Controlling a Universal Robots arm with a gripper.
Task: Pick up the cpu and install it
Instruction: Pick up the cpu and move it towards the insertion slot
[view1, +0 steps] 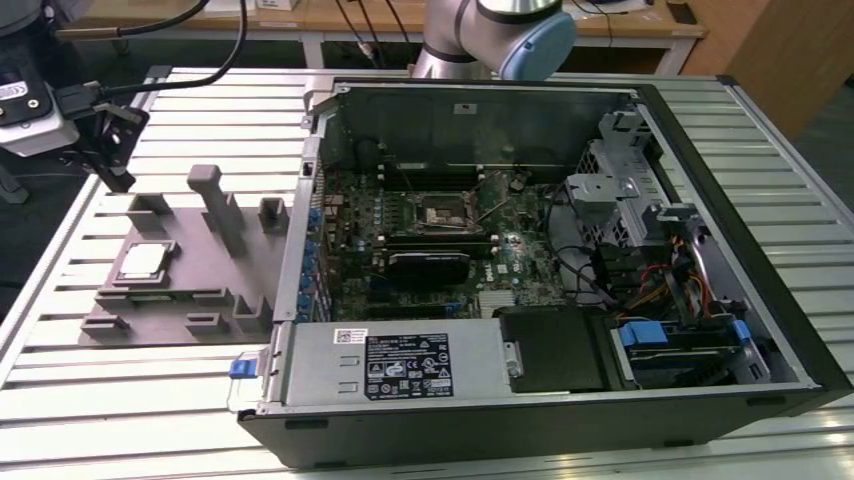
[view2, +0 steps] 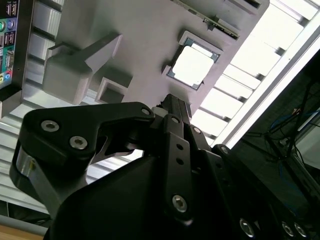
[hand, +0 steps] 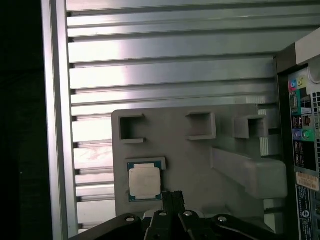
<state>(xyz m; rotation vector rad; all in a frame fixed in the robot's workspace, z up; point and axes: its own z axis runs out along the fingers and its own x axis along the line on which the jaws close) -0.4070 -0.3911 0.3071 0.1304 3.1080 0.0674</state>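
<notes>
The cpu (view1: 143, 262) rests in grey tray (view1: 214, 278) on slatted metal table (view1: 134, 395)

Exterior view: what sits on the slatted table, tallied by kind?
cpu: 1
grey fixture tray: 1
open computer case: 1
Total: 3

Exterior view: even overhead light, moderately bright. The slatted table (view1: 134, 400) carries a soft sheen. The computer case (view1: 534, 430) is dimmer inside, shadowed under its walls.

Second wrist view: table slats blown out to white glare. The cpu (view2: 192, 65) lid is washed near-white. The gripper (view2: 173, 101) is a dark mass against the brightness.

First wrist view: bright reflective bands across the slats. The fixture tray (hand: 190, 147) is matte, with soft shadows beside its raised blocks. The cpu lid is pale.
</notes>
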